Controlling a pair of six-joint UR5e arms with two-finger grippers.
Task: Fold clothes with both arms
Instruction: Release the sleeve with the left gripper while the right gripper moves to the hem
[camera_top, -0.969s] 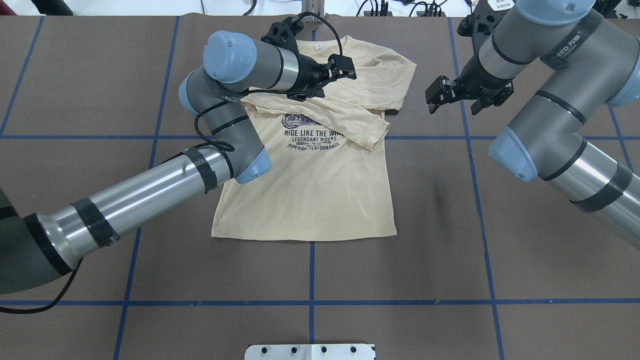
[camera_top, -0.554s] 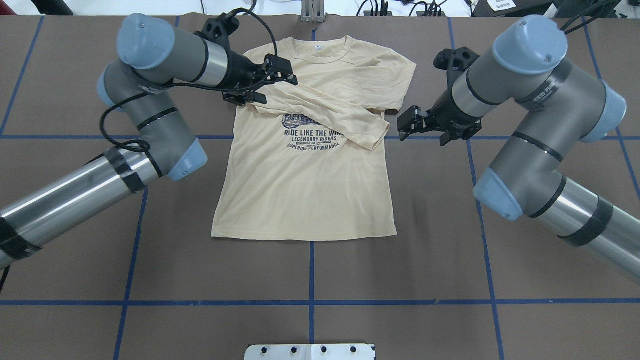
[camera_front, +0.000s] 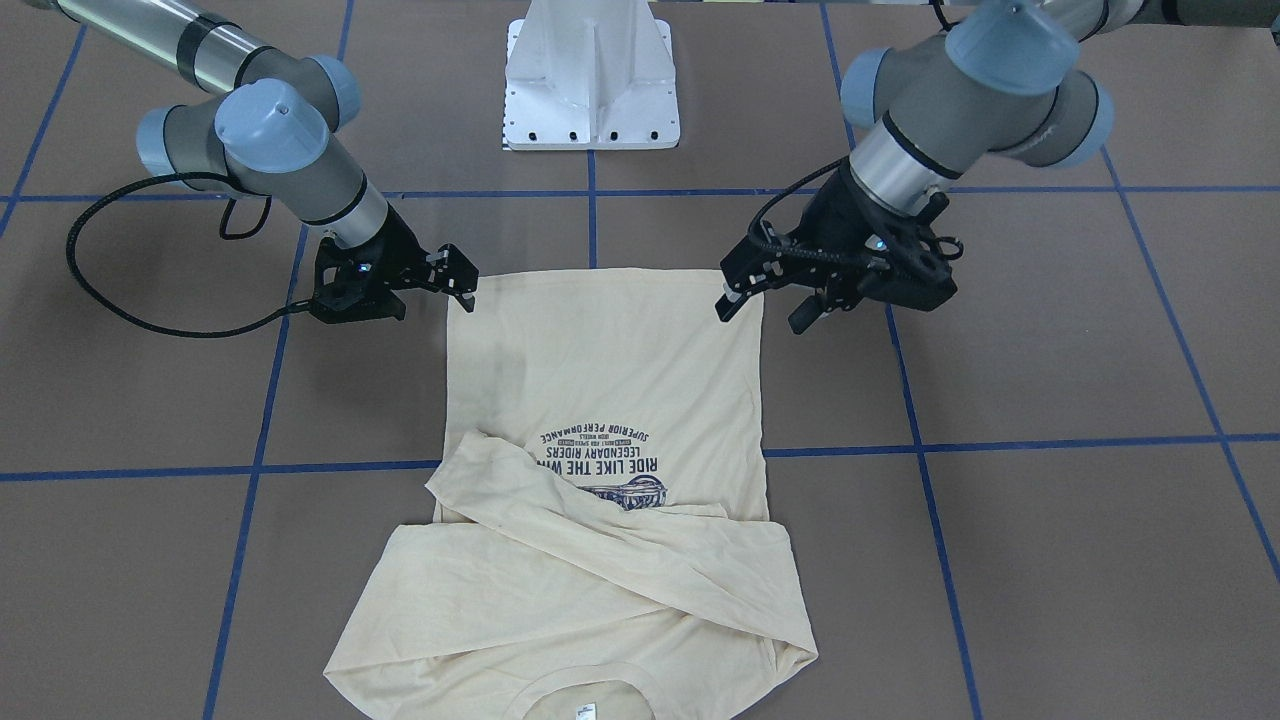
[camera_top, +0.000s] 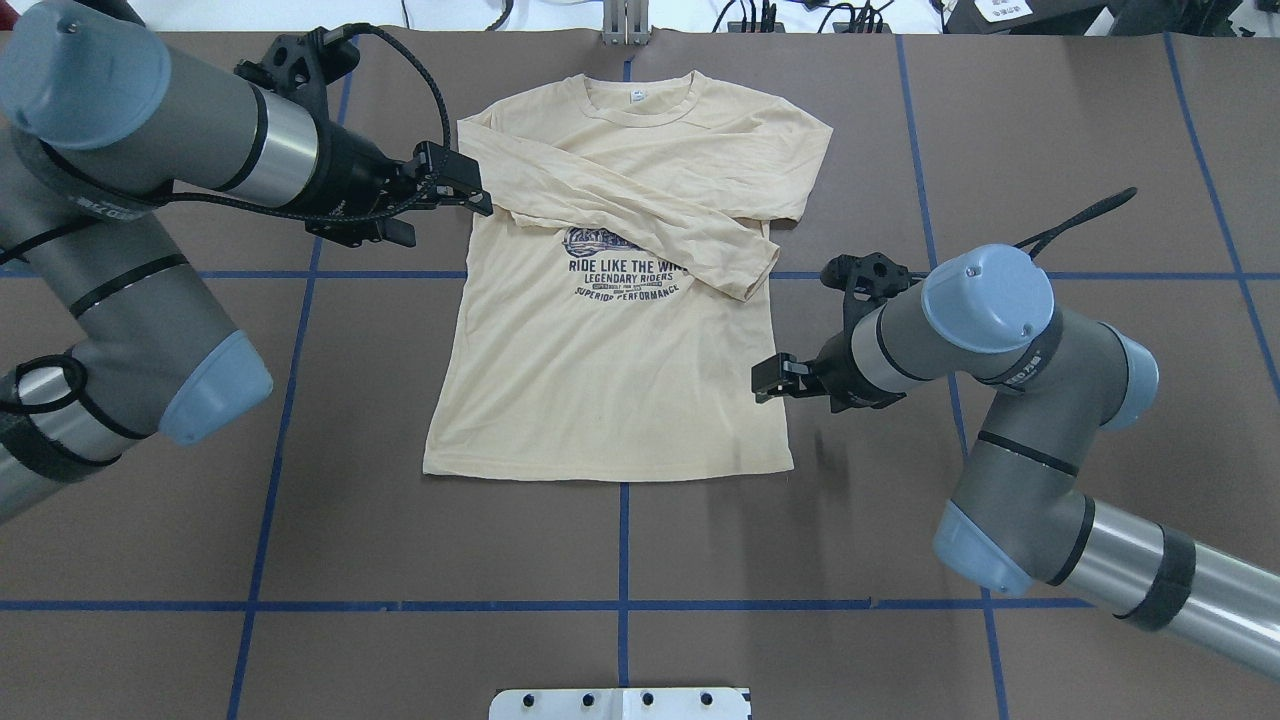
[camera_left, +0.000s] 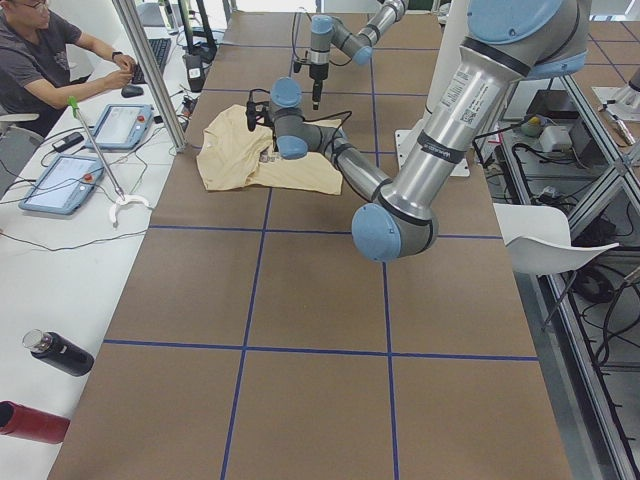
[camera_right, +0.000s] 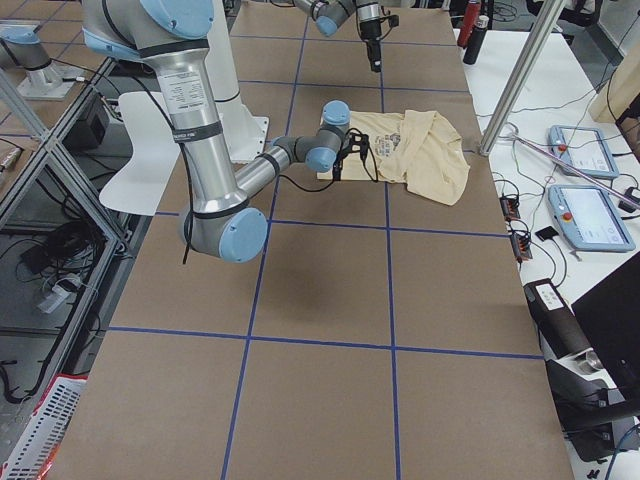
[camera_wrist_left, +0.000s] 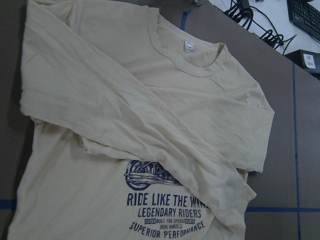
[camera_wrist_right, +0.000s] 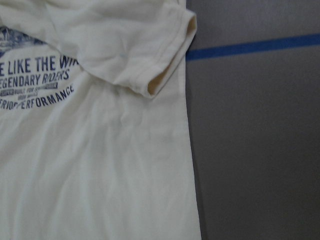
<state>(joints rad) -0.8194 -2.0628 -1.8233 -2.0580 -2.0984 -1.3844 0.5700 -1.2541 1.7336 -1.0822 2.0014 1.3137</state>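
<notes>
Shirt (camera_top: 610, 390): we see it flat on the brown tabletop (camera_top: 800, 550), print up, collar away from the robot, both sleeves crossed over the chest.
Left fingers (camera_front: 740, 280): spread apart and empty, raised above the shirt's left side.
Right fingers (camera_front: 455, 270): we read them as spread and empty too, beside the shirt's right edge, below the folded cuff.

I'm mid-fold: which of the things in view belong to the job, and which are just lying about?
Job:
- shirt
- left gripper
- right gripper

Lying about:
- white pedestal
- black bottle
- red bottle
- control tablets
- seated person
</notes>
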